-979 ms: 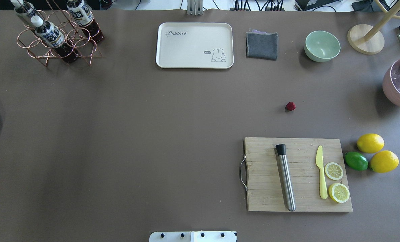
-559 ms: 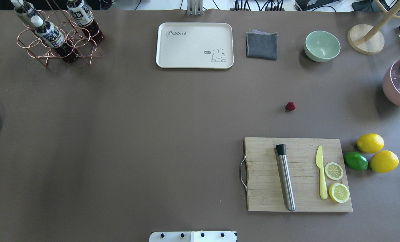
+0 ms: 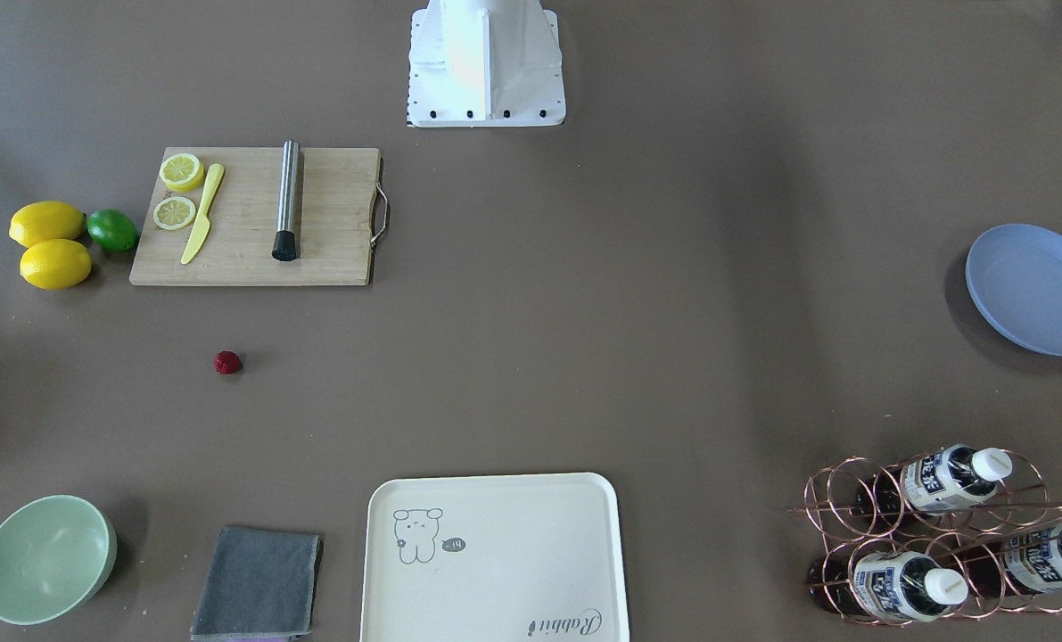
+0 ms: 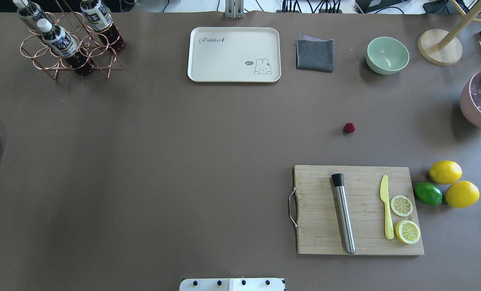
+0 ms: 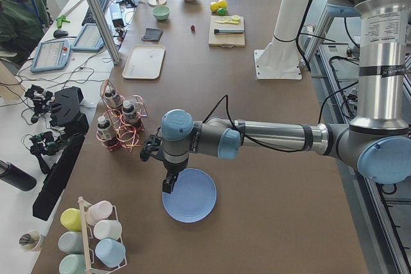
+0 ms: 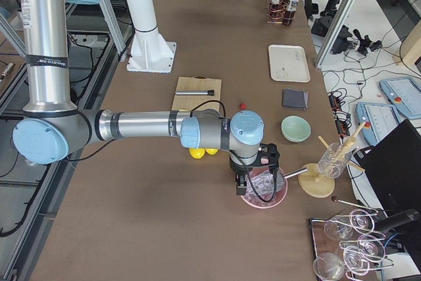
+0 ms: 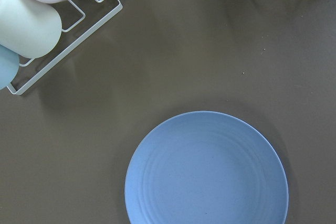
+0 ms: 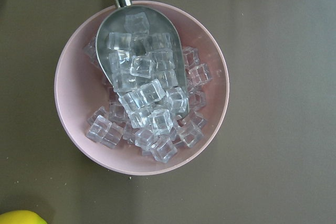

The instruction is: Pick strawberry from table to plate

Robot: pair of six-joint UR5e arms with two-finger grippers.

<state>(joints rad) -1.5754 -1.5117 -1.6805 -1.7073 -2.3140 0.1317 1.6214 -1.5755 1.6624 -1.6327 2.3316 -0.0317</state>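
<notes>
1. The left gripper (image 5: 167,187) shows only in the view from the table's left end, pointing down; its fingers stand wide
2. The plate (image 5: 189,196) lies flat on the table (image 4: 183,161) directly under that gripper, which hangs above the plate's rim and not its middle; the left wrist view shows the plate bare, with faint rings
3. A white wire rack of pastel cups (image 7: 31,19) lies beside the plate, a little off from this gripper; a copper rack of bottles (image 4: 68,48) stands near it on the other side
4. The right gripper (image 6: 239,187) shows only in the view from the table's right end, pointing down; it is wide open too
5. Straight below it sits a pink bowl (image 8: 68,77) heaped with ice cubes, a metal scoop (image 8: 139,51) lying in them
6. The strawberry (image 4: 349,128) rests alone on the bare table, apart from the right gripper towards the table's middle, and very far from the left gripper and the plate, at the opposite end
7. From the right gripper, two lemons (image 4: 445,171) and a lime (image 4: 428,193) lie closer than the strawberry; the cutting board (image 4: 317,210) lies beyond them, near the strawberry but not touching it
8. A green bowl (image 4: 387,55), a grey cloth (image 4: 315,54) and a cream tray (image 4: 234,54) line the table's far edge, past the strawberry
</notes>
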